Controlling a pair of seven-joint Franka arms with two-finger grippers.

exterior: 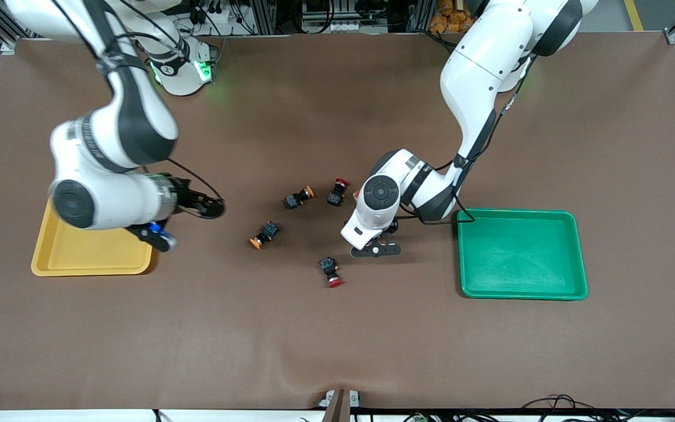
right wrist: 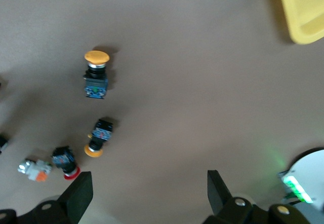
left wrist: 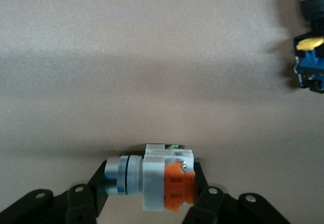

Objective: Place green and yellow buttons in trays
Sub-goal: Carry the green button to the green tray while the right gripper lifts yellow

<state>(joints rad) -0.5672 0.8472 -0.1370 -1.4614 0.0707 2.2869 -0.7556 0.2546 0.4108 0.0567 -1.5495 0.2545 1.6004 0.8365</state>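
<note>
My left gripper is down at the table beside the green tray. It is shut on a green button with a white-and-orange body; its cap is hidden. The second green button lies beside a red-capped switch, mostly under the left arm in the front view. Two yellow buttons lie mid-table and also show in the right wrist view. My right gripper is open and empty above bare table beside the yellow tray.
Two red-capped switches lie among the buttons: one by the left arm's wrist, one nearer the front camera, which also shows in the left wrist view. A corner of the yellow tray shows in the right wrist view.
</note>
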